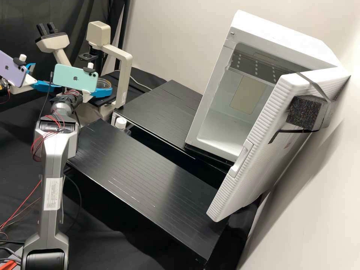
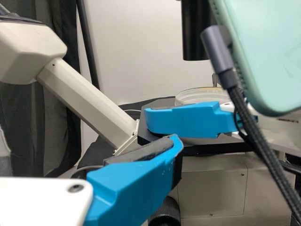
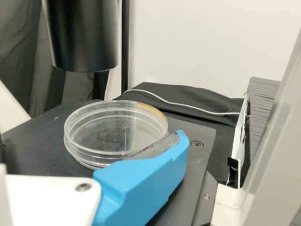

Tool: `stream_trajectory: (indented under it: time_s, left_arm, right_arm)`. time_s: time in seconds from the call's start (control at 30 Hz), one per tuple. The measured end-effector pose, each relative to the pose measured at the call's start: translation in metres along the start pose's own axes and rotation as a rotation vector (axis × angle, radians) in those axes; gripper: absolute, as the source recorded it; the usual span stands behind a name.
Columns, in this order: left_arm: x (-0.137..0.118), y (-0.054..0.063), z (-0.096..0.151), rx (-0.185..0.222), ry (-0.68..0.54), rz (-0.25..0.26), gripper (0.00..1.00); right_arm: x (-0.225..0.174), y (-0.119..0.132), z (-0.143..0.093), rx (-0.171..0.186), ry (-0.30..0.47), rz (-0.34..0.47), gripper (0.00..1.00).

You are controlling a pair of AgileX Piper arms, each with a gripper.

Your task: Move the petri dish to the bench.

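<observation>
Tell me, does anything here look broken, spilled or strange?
No spill or breakage stands out. Oddest is the dark foam block strapped to the open door of the white cabinet: it looks makeshift. The petri dish on the microscope stage lies flat; its rim has a yellowish patch, cause unclear.

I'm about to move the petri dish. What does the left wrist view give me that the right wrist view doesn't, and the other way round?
Left wrist view: the microscope's binocular head on its slanted tube, a mint-green phone, and a ribbed black knob below the stage.

Right wrist view: a round fastener in the stage's surface and the slatted black platform beyond it.

Both: the petri dish on the black microscope stage, and the black cylinder above it.
</observation>
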Motion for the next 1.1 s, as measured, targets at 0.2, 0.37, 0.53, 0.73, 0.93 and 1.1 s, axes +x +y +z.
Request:
stream_trajectory:
  time_s: [0.2, 0.37, 0.53, 0.73, 0.93, 1.1]
  left_arm:
    - [0.000, 0.000, 0.000, 0.000, 0.000, 0.000, 1.00]
    - [0.000, 0.000, 0.000, 0.000, 0.000, 0.000, 1.00]
    - [0.000, 0.000, 0.000, 0.000, 0.000, 0.000, 1.00]
    - [0.000, 0.000, 0.000, 0.000, 0.000, 0.000, 1.00]
    - [0.000, 0.000, 0.000, 0.000, 0.000, 0.000, 1.00]
    - [0.000, 0.000, 0.000, 0.000, 0.000, 0.000, 1.00]
  right_arm:
    - [0.006, 0.000, 0.000, -0.023, -0.042, -0.011, 1.00]
    - [0.008, 0.000, -0.001, -0.028, -0.072, -0.032, 1.00]
    - [0.008, 0.001, -0.003, -0.026, -0.084, -0.048, 1.00]
    - [0.010, -0.003, -0.001, -0.033, -0.087, -0.062, 1.00]
    - [0.011, -0.003, 0.001, -0.016, -0.079, -0.079, 0.00]
    - [0.012, -0.002, 0.001, -0.014, -0.069, -0.088, 0.00]
